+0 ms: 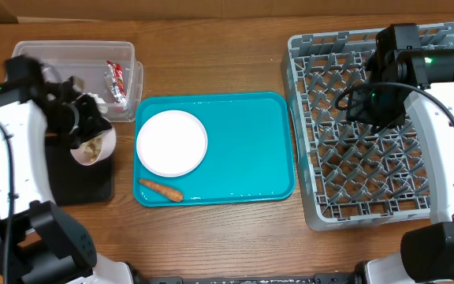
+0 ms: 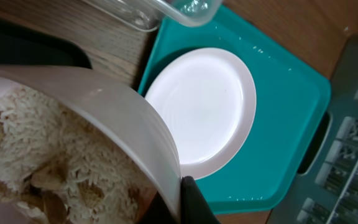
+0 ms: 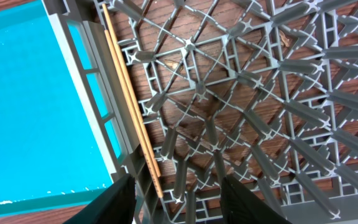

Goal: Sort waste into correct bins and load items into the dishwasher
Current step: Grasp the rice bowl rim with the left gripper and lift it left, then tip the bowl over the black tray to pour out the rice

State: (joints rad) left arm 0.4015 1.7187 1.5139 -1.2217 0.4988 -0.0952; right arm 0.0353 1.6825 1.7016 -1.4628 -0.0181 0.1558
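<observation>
My left gripper (image 1: 85, 126) (image 2: 180, 202) is shut on the rim of a small white bowl (image 1: 93, 147) (image 2: 104, 106), tipped over the black tray (image 1: 77, 180). Beige rice-like scraps (image 2: 48, 155) fill the bowl. The clear tub (image 1: 73, 61) behind it holds a red-and-silver wrapper (image 1: 118, 80). On the teal tray (image 1: 247, 150) lie the round white plate (image 1: 172, 143) (image 2: 204, 106) and a small carrot (image 1: 161, 189). My right gripper (image 1: 375, 101) (image 3: 176, 186) hangs open and empty over the grey dish rack (image 1: 369, 181). The chopsticks (image 3: 128, 99) lie inside the rack along its left wall.
The rack (image 3: 260, 93) fills the right side, its upright pegs directly under the right gripper. The teal tray's edge (image 3: 23, 106) borders the rack's left wall. Bare wooden table (image 1: 227, 237) runs along the front.
</observation>
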